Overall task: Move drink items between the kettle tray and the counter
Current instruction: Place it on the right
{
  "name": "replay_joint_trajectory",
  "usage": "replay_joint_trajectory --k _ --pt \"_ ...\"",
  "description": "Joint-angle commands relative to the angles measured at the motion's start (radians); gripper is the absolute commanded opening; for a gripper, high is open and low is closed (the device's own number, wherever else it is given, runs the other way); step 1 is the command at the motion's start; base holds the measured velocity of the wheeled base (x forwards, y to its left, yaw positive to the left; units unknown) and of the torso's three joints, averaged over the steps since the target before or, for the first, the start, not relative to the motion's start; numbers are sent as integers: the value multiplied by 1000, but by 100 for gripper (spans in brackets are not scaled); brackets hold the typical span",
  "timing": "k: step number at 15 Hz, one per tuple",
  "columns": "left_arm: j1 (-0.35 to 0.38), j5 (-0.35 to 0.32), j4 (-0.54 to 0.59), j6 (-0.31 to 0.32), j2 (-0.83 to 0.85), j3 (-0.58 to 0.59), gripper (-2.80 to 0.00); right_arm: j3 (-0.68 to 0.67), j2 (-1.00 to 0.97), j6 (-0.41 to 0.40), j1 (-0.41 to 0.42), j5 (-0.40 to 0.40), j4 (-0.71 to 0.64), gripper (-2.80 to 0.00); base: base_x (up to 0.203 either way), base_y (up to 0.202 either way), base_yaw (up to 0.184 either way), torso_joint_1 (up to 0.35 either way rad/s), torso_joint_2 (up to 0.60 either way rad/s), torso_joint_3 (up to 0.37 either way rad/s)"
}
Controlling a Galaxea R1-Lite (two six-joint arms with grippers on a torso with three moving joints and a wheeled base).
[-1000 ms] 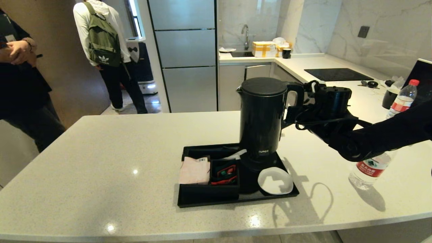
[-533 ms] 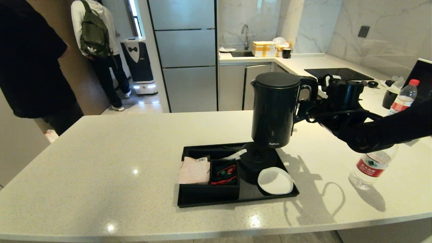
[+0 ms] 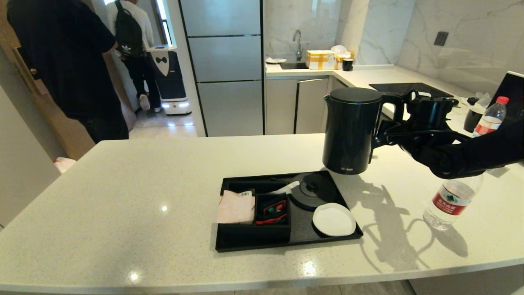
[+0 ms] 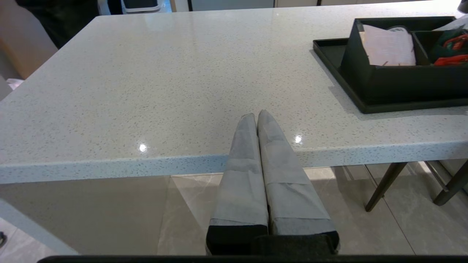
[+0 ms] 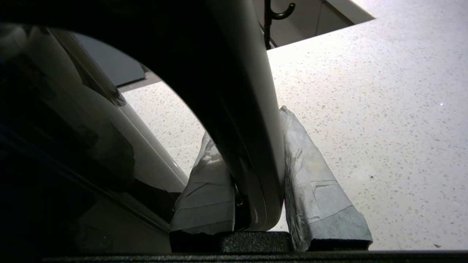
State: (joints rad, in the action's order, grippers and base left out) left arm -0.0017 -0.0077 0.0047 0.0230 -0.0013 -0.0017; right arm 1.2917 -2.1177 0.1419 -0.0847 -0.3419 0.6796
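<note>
The desk lies bare from nine to seven o'clock of the tray. At the tray's two o'clock the kettle, clamped in the right gripper, hangs over the desk, apparently clear of it. A water bottle stands at three o'clock. The left gripper, fingers together, sits off the desk's front edge.

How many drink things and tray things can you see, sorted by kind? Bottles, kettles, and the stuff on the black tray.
Water bottles: 2, near one, far one
Kettle: 1, held up by the right gripper
Kettle base: 1
White coaster: 1
Divided box: 1
Tray: 1
Total: 7
</note>
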Motion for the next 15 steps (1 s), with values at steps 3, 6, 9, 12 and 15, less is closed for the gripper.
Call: replay_joint_trajectory --k 3,6,9,12,15 --pt "0 0 0 0 1 0 -280 -5 -39 1 9 -2 14 -280 0 0 0 0 0 0" --pt "0 0 0 0 1 0 -280 5 -61 13 20 -2 15 -280 0 0 0 0 0 0" --pt "0 0 0 0 1 0 -280 2 -74 27 23 -3 14 -280 0 0 0 0 0 0" --pt "0 0 0 0 1 0 -280 5 -77 30 37 -3 14 -280 0 0 0 0 0 0" --pt "0 0 0 0 1 0 -280 -9 -79 30 45 -3 17 -280 0 0 0 0 0 0"
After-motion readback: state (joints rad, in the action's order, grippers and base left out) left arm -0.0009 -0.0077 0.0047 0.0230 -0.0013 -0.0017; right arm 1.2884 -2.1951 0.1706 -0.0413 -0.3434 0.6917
